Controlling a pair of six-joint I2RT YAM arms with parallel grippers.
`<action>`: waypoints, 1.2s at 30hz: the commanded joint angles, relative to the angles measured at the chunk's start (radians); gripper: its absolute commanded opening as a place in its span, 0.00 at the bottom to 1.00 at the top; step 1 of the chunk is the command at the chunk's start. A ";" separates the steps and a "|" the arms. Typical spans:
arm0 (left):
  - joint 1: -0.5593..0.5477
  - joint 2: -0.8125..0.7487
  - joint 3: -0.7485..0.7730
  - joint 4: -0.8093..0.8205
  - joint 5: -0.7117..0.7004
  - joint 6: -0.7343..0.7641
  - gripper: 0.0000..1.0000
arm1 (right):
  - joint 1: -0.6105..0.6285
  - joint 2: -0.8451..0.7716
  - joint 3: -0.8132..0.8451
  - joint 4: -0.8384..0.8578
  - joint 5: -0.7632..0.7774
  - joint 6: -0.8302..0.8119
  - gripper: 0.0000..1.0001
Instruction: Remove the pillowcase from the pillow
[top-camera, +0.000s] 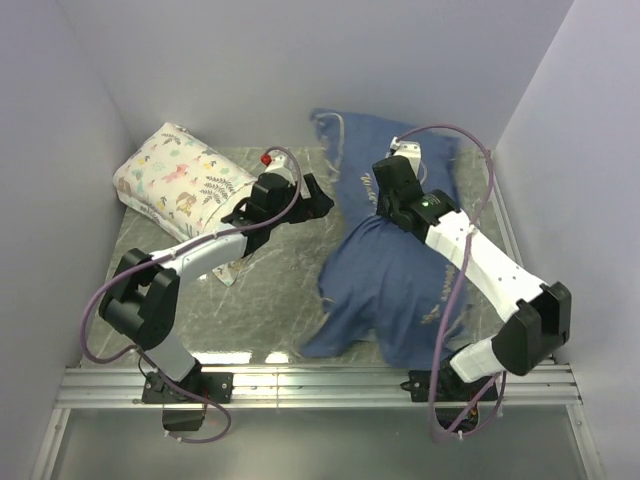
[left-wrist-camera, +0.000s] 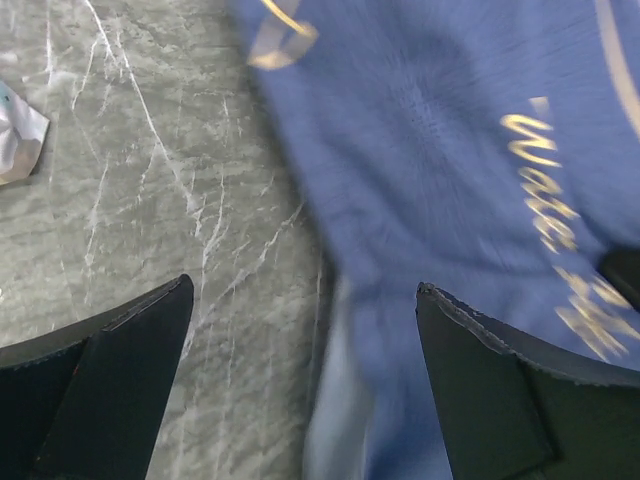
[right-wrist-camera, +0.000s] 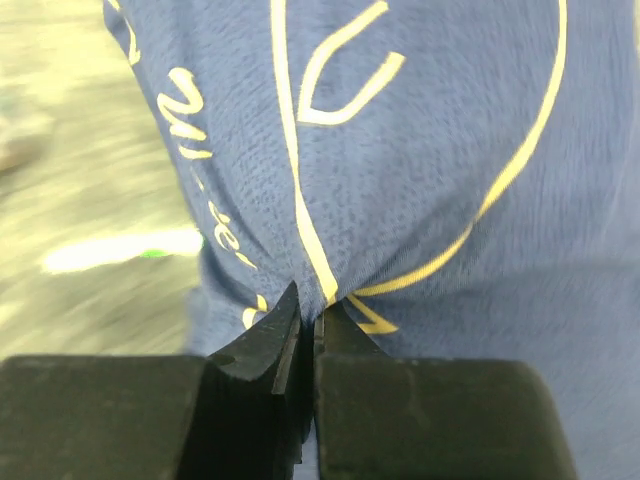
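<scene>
The navy pillowcase (top-camera: 400, 280) with pale line drawings lies crumpled over the right half of the marble table (top-camera: 270, 290), from the back wall to near the front edge. The plain white pillow is hidden. My right gripper (top-camera: 383, 205) is shut on a pinched fold of the pillowcase (right-wrist-camera: 420, 150), jaws closed tight (right-wrist-camera: 310, 312). My left gripper (top-camera: 322, 198) is open just left of the pillowcase. In the left wrist view its open jaws (left-wrist-camera: 305, 290) straddle the left edge of the pillowcase (left-wrist-camera: 440, 150), where paler blue-grey fabric shows.
A floral-print pillow (top-camera: 180, 180) rests in the back left corner; its corner shows in the left wrist view (left-wrist-camera: 20, 135). Grey walls close in the left, back and right. A metal rail (top-camera: 320, 385) runs along the front edge.
</scene>
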 joint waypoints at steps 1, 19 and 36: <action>0.010 0.021 0.040 0.113 0.049 0.029 0.99 | 0.008 -0.095 0.066 0.085 -0.148 0.007 0.00; 0.050 0.118 -0.025 0.434 0.232 -0.118 0.11 | 0.011 -0.241 0.051 0.159 -0.483 0.008 0.00; -0.194 -0.372 0.170 -0.059 -0.132 0.246 0.00 | -0.026 -0.166 0.209 0.079 -0.526 -0.015 0.02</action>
